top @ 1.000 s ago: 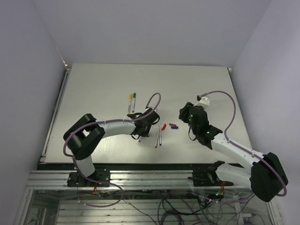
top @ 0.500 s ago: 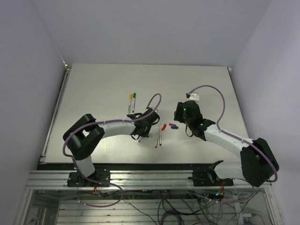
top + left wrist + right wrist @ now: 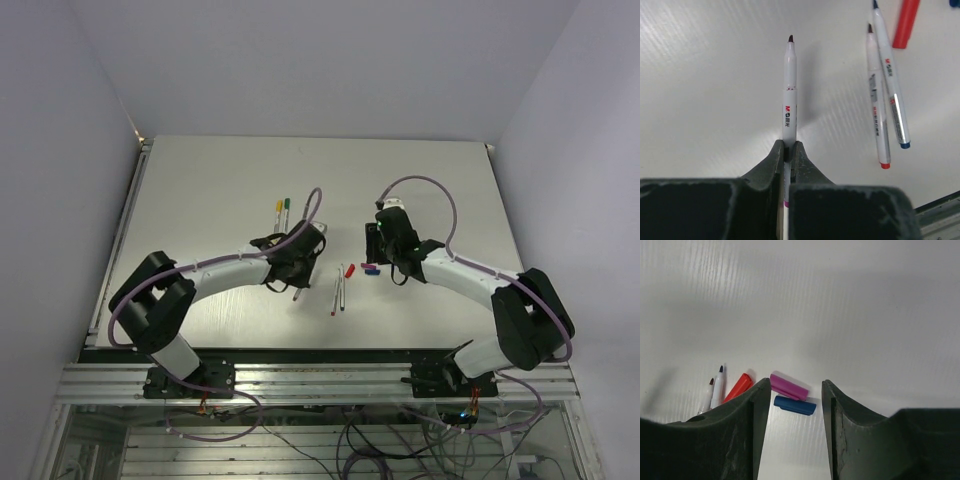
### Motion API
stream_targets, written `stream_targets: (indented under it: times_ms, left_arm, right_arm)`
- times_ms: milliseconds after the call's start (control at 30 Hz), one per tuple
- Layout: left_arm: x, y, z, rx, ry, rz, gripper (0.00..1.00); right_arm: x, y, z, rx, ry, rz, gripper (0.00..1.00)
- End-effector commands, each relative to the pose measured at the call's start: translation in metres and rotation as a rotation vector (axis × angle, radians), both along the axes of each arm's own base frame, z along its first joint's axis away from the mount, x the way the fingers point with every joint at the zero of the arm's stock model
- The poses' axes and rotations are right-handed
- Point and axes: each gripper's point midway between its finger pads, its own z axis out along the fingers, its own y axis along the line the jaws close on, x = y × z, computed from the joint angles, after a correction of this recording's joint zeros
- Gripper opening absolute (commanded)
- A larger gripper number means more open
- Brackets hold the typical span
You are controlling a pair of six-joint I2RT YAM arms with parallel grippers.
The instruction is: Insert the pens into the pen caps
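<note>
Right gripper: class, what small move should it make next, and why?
Probably the right gripper should lower and close on the purple cap, which lies beside the blue cap just ahead of its open jaws. The left gripper holds a pen, uncapped.

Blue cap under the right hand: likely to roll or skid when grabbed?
Probably light and stiff: the blue cap is a short plastic piece. It may skid, since the table looks smooth. The pink cap lies right beside it, so the open fingers could nudge both when closing.

Robot lab, aluminium frame [image 3: 300,383], loose cables [image 3: 352,440], white booth walls [image 3: 300,60]
</note>
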Motion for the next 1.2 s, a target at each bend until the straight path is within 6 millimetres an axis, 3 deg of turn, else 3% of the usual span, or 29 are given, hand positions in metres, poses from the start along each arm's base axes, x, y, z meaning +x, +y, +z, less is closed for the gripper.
stream_targets:
  times_ms: [0, 267, 1167]
  left_arm:
    - [0.000, 0.001, 0.003, -0.089, 0.037, -0.001, 0.07]
    - [0.007, 0.006, 0.002, -0.109, 0.039, 0.009, 0.07]
    - [0.011, 0.002, -0.002, -0.172, 0.077, 0.015, 0.07]
  right_arm:
    - [-0.005, 0.003, -0.009, -0.034, 0.052, 0.056, 0.46]
    - [-0.011, 0.009, -0.024, -0.070, 0.105, 0.101, 0.46]
    - [-0.006, 0.005, -0.047, -0.168, 0.137, 0.084, 0.44]
